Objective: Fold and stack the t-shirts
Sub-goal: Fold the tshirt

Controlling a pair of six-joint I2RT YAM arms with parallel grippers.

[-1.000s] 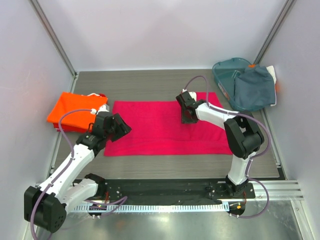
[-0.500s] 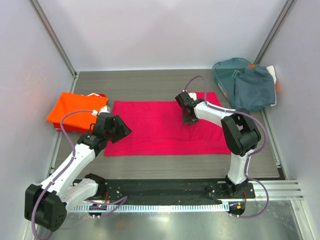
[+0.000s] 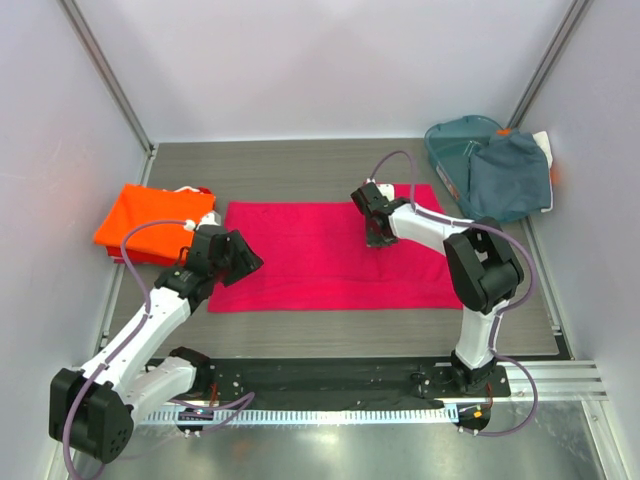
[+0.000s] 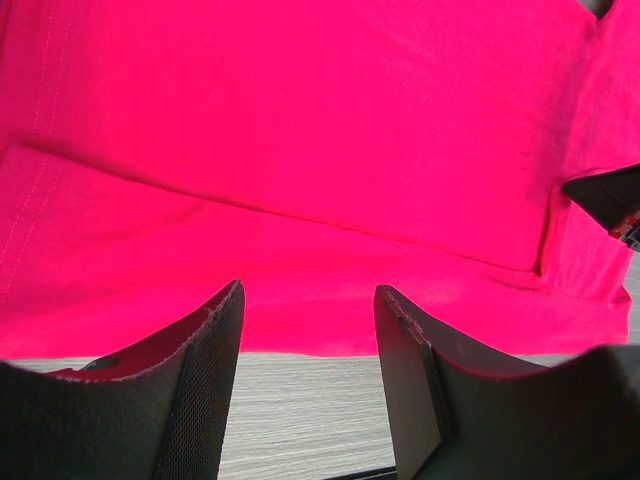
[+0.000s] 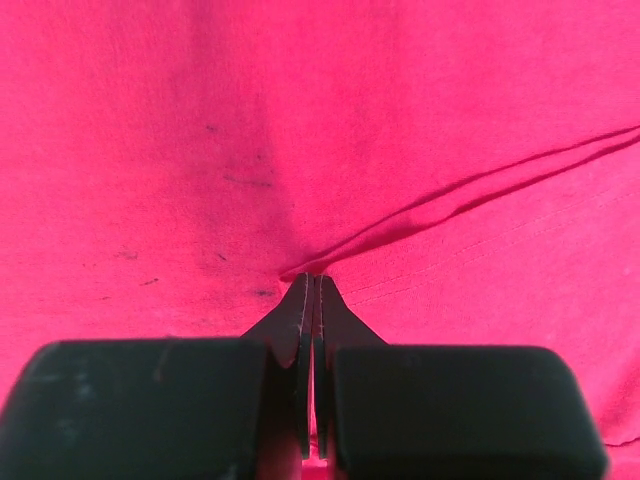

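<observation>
Pink t-shirt (image 3: 320, 255) is being folded | orange t-shirt (image 3: 150, 222) is sitting done | grey-blue t-shirts (image 3: 510, 180) are waiting | right jaws are pinching pink t-shirt | left jaws are hanging apart

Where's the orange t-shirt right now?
The orange t-shirt lies folded at far left in the top view, just left of the pink t-shirt.

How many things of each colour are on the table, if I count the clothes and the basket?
pink t-shirt: 1
orange t-shirt: 1
red folded garment under the orange t-shirt: at least 1
grey-blue cloth heap: 1 (how many shirts are in it cannot be told)
teal basket: 1
Total: at least 5
</observation>
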